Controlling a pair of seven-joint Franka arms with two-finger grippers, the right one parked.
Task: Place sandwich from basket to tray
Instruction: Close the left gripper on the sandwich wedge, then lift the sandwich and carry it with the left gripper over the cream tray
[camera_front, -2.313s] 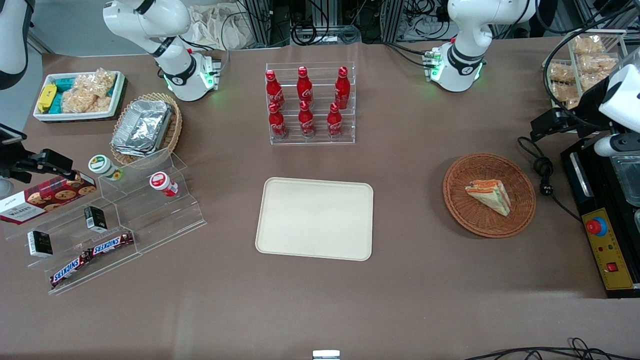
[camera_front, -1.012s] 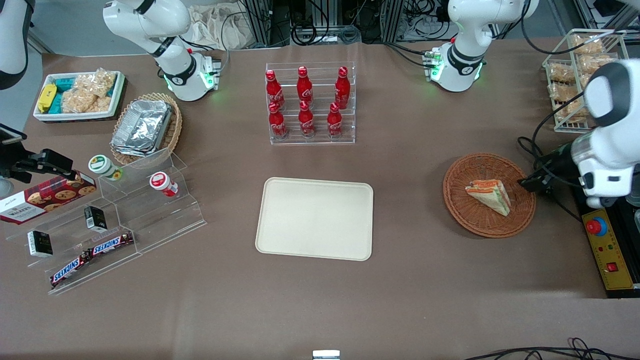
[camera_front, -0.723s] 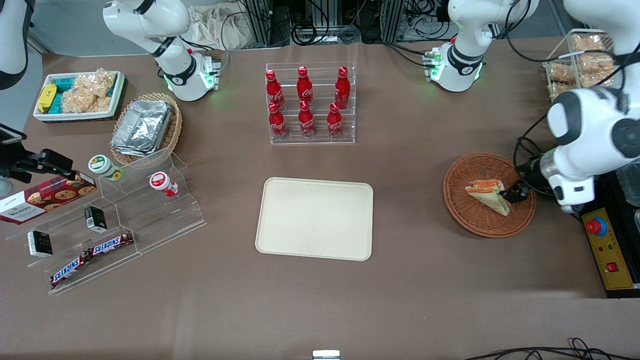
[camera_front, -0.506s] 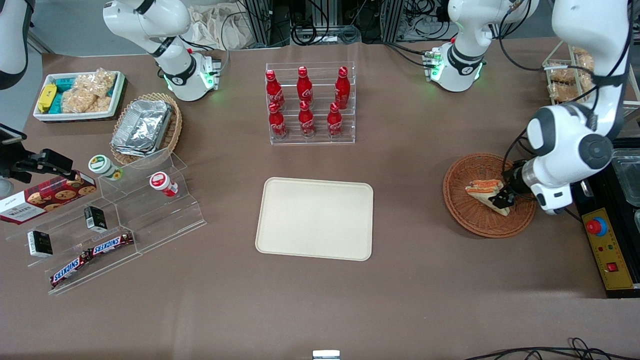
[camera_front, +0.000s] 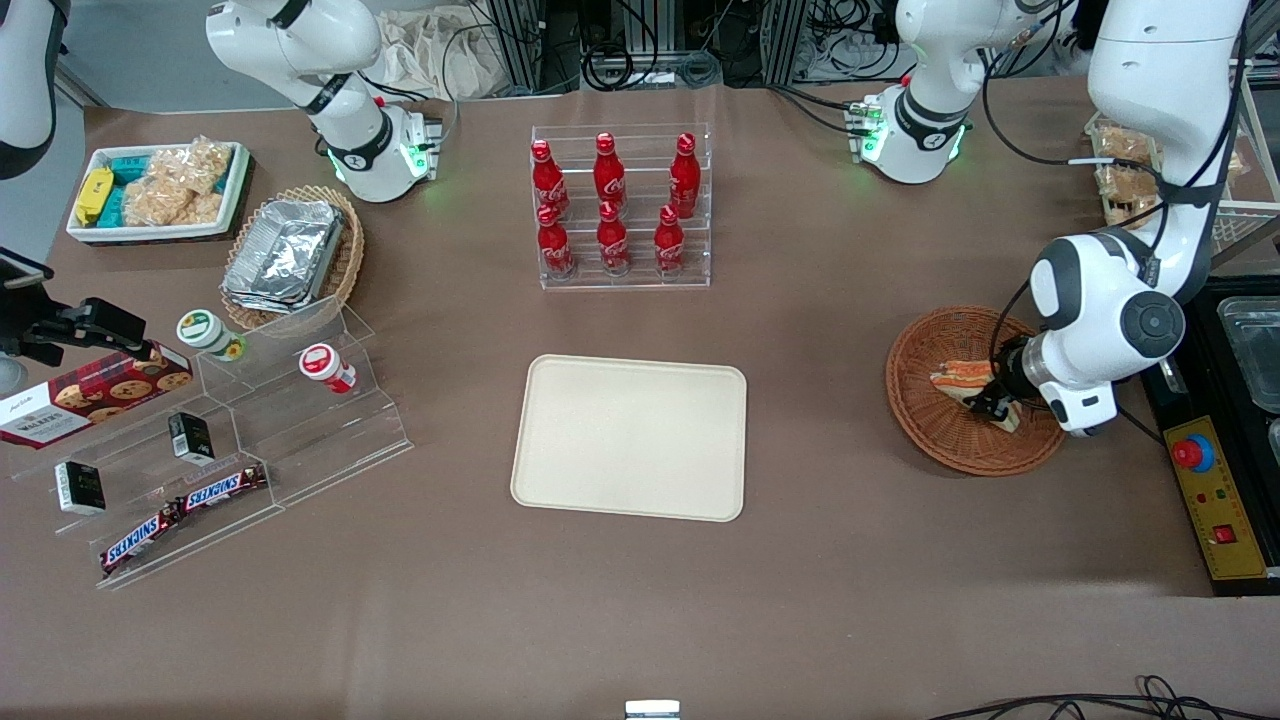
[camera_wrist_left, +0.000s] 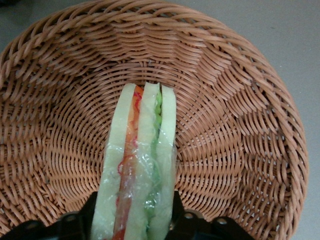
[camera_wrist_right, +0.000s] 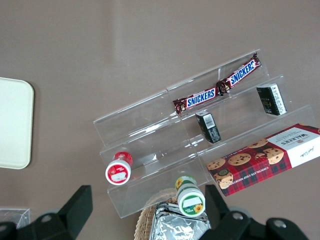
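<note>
Claw (camera_front: 992, 402) low in basket (camera_front: 940, 440), fingers astride sandwich (camera_wrist_left: 137, 175)

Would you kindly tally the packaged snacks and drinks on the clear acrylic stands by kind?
Red cola bottles: 6
Snickers bars: 2
Small black boxes: 2
Round lidded cups: 2
Cookie box: 1
Total: 13
Gripper is at the sandwich.

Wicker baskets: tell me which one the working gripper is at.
The reddish-brown round basket holding the sandwich, toward the working arm's end; the gripper straddles the sandwich there. The lighter tan basket holds foil trays.
</note>
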